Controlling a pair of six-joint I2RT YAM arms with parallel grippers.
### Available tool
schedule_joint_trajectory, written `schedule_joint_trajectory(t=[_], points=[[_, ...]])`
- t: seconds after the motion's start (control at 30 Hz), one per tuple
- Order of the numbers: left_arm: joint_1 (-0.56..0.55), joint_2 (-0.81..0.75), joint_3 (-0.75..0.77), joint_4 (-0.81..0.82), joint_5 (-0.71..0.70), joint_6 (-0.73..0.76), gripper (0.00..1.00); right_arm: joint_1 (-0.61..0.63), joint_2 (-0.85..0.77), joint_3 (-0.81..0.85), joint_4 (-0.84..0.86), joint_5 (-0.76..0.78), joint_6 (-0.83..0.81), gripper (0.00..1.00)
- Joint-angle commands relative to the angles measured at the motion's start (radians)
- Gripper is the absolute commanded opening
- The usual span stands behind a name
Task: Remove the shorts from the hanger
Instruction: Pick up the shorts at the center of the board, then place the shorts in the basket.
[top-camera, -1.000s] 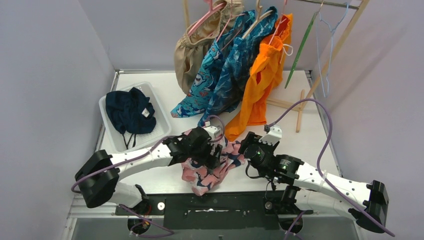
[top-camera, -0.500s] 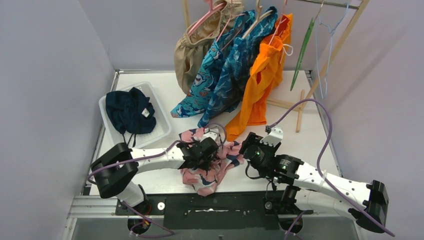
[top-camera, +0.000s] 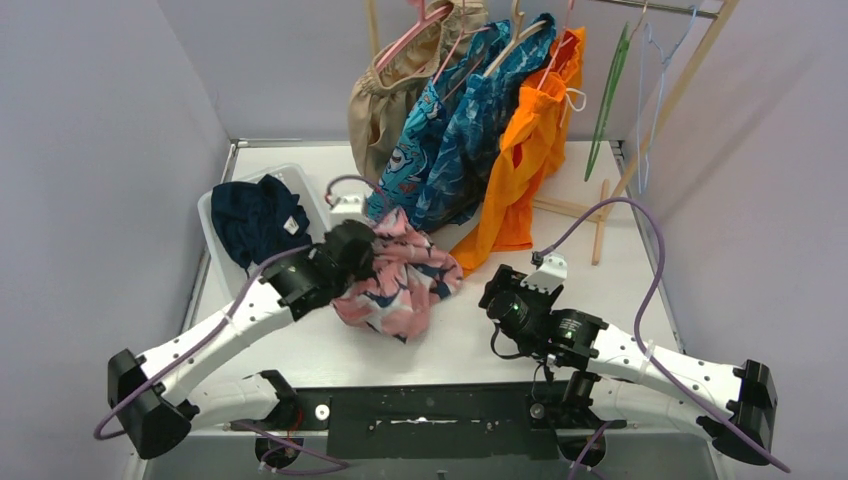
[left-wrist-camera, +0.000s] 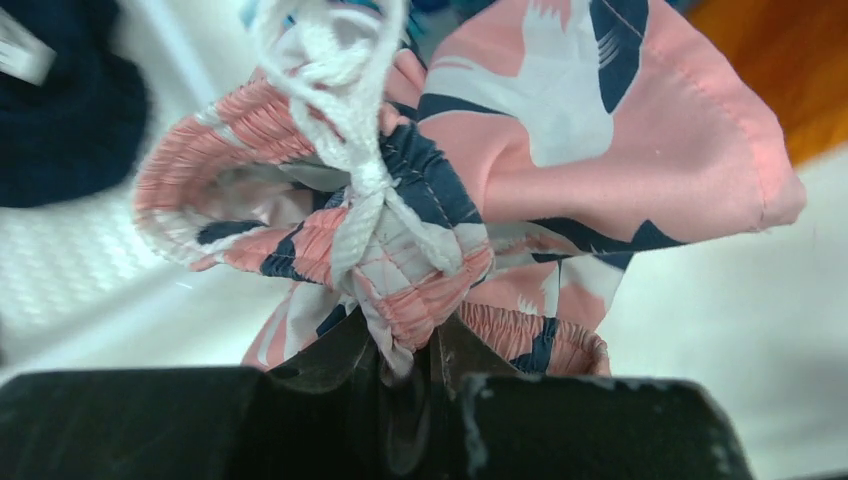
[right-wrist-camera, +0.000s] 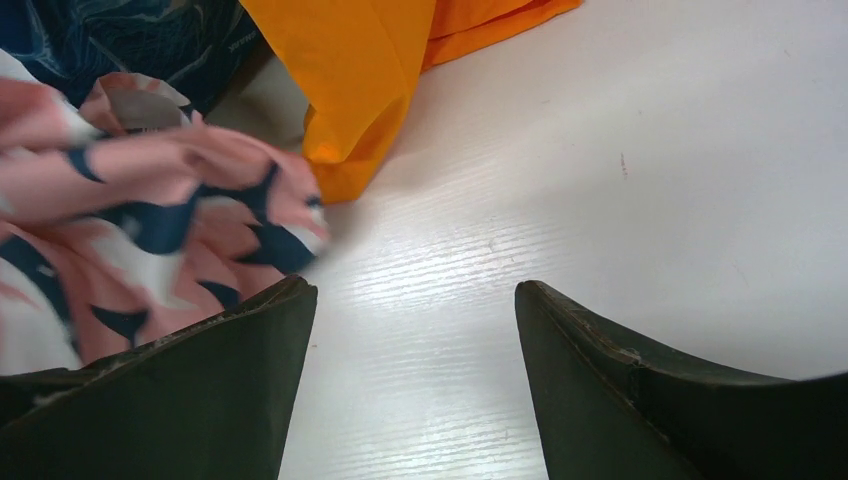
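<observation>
Pink shorts (top-camera: 395, 280) with a navy and white print, and bright colours all around.

The black left fingers (left-wrist-camera: 330, 365) have the pink shorts between them, covered in navy and white shapes, with a white string (left-wrist-camera: 345, 120) on top. Left of these fingers, plain navy shorts (top-camera: 258, 220) lie in a white basket (top-camera: 222, 268). Beyond the fingers hang tan shorts (top-camera: 385, 95), turquoise shorts (top-camera: 415, 140) with a white and dark print, dark blue shorts (top-camera: 480, 140) with light blue swirls, and plain orange shorts (top-camera: 530, 150). The tan ones hang from a pink hanger (top-camera: 410, 35), and a green hanger (top-camera: 608, 100) hangs bare. Past the dark right fingers (right-wrist-camera: 620, 400) the worktop (right-wrist-camera: 620, 180) is white. The arms are white and black, with purple cables (top-camera: 655, 260).
</observation>
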Motion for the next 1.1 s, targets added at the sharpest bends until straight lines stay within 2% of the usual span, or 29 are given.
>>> schedule_joint_trajectory(t=[0.0, 0.2, 0.37, 0.53, 0.67, 0.83, 1.07], points=[[0.137, -0.07, 0.18, -0.078, -0.008, 0.123, 0.0, 0.009, 0.009, 0.054, 0.021, 0.072, 0.004, 0.75], [0.296, -0.038, 0.44, -0.15, -0.027, 0.239, 0.0, 0.009, 0.009, 0.057, 0.026, 0.074, -0.009, 0.75], [0.407, -0.009, 0.54, -0.164, -0.079, 0.288, 0.0, 0.009, 0.009, 0.058, 0.034, 0.072, -0.019, 0.75], [0.482, -0.005, 0.539, -0.18, -0.185, 0.32, 0.0, 0.009, 0.006, 0.063, 0.024, 0.076, -0.028, 0.75], [0.557, 0.001, 0.51, -0.176, -0.219, 0.336, 0.0, 0.009, 0.007, 0.074, 0.038, 0.081, -0.06, 0.75], [0.71, 0.021, 0.497, -0.152, -0.148, 0.343, 0.0, 0.008, 0.029, 0.115, 0.057, 0.073, -0.144, 0.75], [0.788, 0.153, 0.5, -0.088, -0.088, 0.36, 0.0, 0.01, 0.043, 0.138, 0.098, 0.046, -0.225, 0.75]])
